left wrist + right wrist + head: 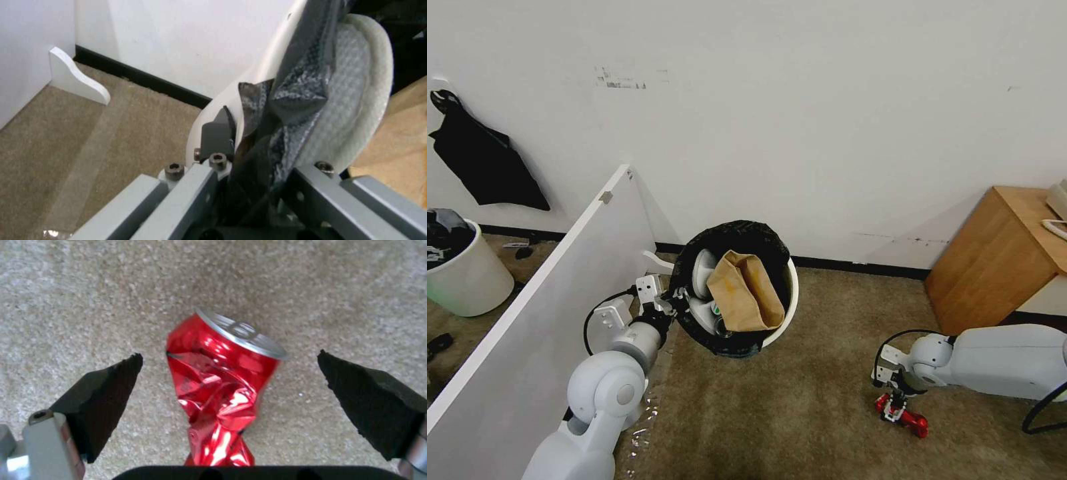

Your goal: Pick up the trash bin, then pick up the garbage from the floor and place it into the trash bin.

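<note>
Brown carpet runs to a white wall with a black baseboard. At its centre my left claw (675, 301) is clamped on the rim of the trash bin (784, 313), holding it tilted, the tan paper bag (746, 292) and a white slipper (702, 270) inside. Toward four o'clock from the bin lies a crushed red can (220, 383), between the spread fingers (104, 396) of my right claw (897, 403). A wooden cabinet (994, 257) stands at three o'clock.

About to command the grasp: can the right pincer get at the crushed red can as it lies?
Probably yes. The right pincer hangs open over the crushed red can, one finger on either side, bare carpet around it.
</note>
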